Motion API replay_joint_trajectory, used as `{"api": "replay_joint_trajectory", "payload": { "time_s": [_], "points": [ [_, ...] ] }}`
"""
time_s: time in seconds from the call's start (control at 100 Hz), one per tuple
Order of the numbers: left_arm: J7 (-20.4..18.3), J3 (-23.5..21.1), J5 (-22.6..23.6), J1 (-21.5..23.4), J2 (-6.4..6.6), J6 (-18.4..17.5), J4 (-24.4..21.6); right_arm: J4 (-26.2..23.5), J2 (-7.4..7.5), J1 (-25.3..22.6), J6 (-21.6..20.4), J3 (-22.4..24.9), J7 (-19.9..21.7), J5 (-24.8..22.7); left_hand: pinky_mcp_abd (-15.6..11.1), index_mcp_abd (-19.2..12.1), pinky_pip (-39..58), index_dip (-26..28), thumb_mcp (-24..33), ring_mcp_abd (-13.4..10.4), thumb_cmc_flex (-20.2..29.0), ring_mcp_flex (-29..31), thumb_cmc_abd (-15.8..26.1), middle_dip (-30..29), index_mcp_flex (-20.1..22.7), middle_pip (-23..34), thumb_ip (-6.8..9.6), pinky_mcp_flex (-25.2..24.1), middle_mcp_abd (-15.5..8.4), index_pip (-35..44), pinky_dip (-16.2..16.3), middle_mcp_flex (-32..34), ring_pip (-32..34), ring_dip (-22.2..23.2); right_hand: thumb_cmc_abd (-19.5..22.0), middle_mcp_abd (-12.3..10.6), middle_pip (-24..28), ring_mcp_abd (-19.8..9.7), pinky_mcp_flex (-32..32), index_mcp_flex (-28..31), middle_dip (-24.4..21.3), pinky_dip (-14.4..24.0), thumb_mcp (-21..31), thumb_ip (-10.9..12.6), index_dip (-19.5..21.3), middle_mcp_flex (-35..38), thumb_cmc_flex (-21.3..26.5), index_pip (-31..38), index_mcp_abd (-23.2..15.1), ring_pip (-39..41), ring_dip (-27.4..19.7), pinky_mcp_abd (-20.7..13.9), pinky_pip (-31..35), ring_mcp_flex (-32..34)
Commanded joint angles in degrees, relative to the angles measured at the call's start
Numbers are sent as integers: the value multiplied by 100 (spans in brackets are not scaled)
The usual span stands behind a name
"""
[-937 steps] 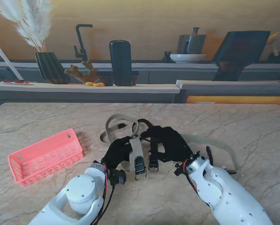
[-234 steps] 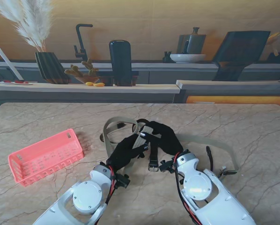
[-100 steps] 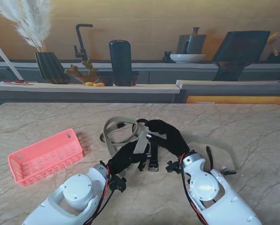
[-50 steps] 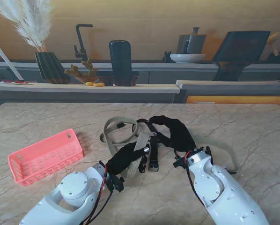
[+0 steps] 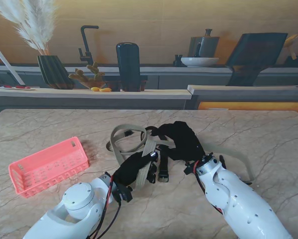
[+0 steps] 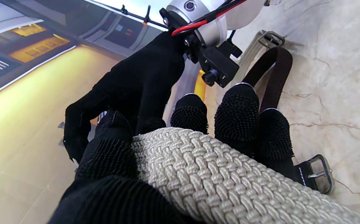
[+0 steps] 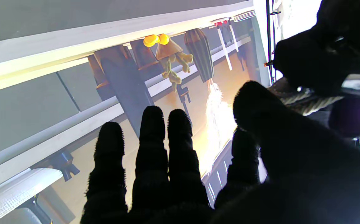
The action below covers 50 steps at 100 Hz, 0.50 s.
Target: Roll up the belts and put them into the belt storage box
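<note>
The left hand (image 5: 135,169) grips the beige woven belt (image 6: 217,174), right of the pink storage box (image 5: 48,166). The right hand (image 5: 181,141) hangs empty, fingers spread. The webbing looks limp and grippy, so the buckle end probably makes the best hold.

You won't find any readable text, label, brand, number or sign here: nothing legible on the belts, the pink box, the hands or the counter items behind.
</note>
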Motion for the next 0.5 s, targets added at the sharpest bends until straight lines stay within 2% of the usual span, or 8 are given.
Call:
{"api": "replay_joint_trajectory", "payload": {
  "time_s": [0.0,0.17,0.34,0.37,0.39,0.41,0.45,0.49],
  "points": [
    [-11,-2,-89,55,-47,64,-58,39,-48,98,-27,-100,7,21,130,-8,53,77,-91,121,-30,83,346,-40,212,-63,37,-15,33,157,146,155,16,-61,-9,-21,119,-113,-104,44,-10,-85,202,-120,-70,-114,-115,123,-145,114,-31,-150,168,-195],
    [9,-22,-381,67,-98,210,-52,223,-127,300,-94,-360,-5,186,118,-10,54,90,-90,145,-25,46,336,-52,204,-23,43,-54,44,184,170,132,45,-74,34,-39,138,-117,-116,293,-12,-144,166,-125,-98,-70,-113,230,-193,173,-67,-170,279,-169],
    [25,-52,-538,85,-121,328,-70,316,-141,405,-219,-507,-84,158,118,17,55,98,-84,141,-18,42,371,-69,188,-17,44,-57,40,191,185,126,50,-92,265,-113,130,-129,-76,923,-28,-213,121,-136,-111,77,-102,397,-331,213,-93,-157,365,-81],
    [30,-54,-549,89,-123,340,-75,326,-137,416,-239,-523,-115,126,124,20,59,102,-84,146,-11,50,371,-73,190,-13,44,-48,41,197,190,134,53,-97,335,-121,108,-128,-69,1015,-39,-246,13,-212,-188,119,-60,395,-364,222,-103,-149,393,-54],
    [34,-56,-560,92,-125,350,-79,334,-135,422,-252,-532,-138,108,126,19,61,101,-85,147,-13,51,381,-76,186,-13,43,-44,44,196,192,134,53,-100,381,-133,99,-134,-69,1033,-34,-346,-99,-344,-637,137,17,629,-408,244,-118,-145,460,-43],
    [36,-59,-573,95,-127,361,-82,339,-134,425,-264,-538,-157,94,127,18,61,102,-81,146,-11,50,394,-79,180,-14,44,-43,48,195,193,134,52,-103,392,-141,102,-131,-63,1068,-31,-378,-155,-426,-781,156,58,706,-440,259,-118,-146,487,-26],
    [37,-66,-605,101,-130,389,-90,344,-133,428,-285,-545,-181,76,126,29,59,102,-83,145,-22,47,424,-83,173,-16,42,-47,53,193,195,129,50,-108,400,-147,103,-142,-61,1143,-31,-394,-214,-504,-853,169,73,776,-496,268,-116,-143,502,-10],
    [42,-73,-647,108,-136,415,-97,349,-130,430,-305,-550,-208,54,123,38,54,104,-80,148,-17,46,453,-89,161,-18,41,-54,56,192,196,119,49,-114,412,-144,98,-145,-52,1132,-31,-432,-300,-563,-1105,176,97,966,-530,278,-112,-141,538,11]
  ]
}}
